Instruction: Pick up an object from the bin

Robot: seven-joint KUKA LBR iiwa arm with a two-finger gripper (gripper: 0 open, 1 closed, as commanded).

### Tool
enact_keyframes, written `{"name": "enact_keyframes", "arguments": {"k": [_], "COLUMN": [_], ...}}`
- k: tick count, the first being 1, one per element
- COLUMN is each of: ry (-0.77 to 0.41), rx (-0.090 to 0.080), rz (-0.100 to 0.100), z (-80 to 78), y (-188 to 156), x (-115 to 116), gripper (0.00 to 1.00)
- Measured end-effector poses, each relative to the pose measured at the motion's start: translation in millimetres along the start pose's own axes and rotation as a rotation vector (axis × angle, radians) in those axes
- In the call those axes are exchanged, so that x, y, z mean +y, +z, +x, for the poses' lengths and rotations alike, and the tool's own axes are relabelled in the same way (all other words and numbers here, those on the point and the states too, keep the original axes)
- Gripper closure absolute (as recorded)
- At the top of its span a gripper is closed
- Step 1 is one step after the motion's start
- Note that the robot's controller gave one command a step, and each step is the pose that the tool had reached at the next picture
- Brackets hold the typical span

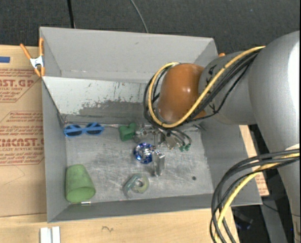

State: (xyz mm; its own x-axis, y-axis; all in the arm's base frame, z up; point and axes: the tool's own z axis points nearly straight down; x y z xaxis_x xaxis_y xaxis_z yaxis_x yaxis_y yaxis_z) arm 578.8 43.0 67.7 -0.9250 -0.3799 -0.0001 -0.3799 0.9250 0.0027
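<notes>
My gripper [159, 163] hangs below the orange wrist cover, low over the middle of the bin floor. A shiny blue ball [143, 153] lies right beside it on its left, touching or almost touching it. A small dark green block [126, 132] sits just behind the ball, near the back wall. In front of the gripper lies a grey and pale yellow ring-shaped piece [136, 185].
Blue toy glasses [83, 130] lie along the back wall at the left. A light green cup [79, 184] lies on its side in the front left corner. The arm and its cables cover the bin's right side.
</notes>
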Motion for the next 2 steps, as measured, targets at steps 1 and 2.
{"name": "enact_keyframes", "arguments": {"k": [1, 2], "ry": [0.000, -0.254], "rx": [-0.013, -0.008], "rz": [0.003, 0.007], "z": [-4.1, 9.1], "y": [-7, -131], "x": [0, -40], "gripper": [1.00, 1.00]}}
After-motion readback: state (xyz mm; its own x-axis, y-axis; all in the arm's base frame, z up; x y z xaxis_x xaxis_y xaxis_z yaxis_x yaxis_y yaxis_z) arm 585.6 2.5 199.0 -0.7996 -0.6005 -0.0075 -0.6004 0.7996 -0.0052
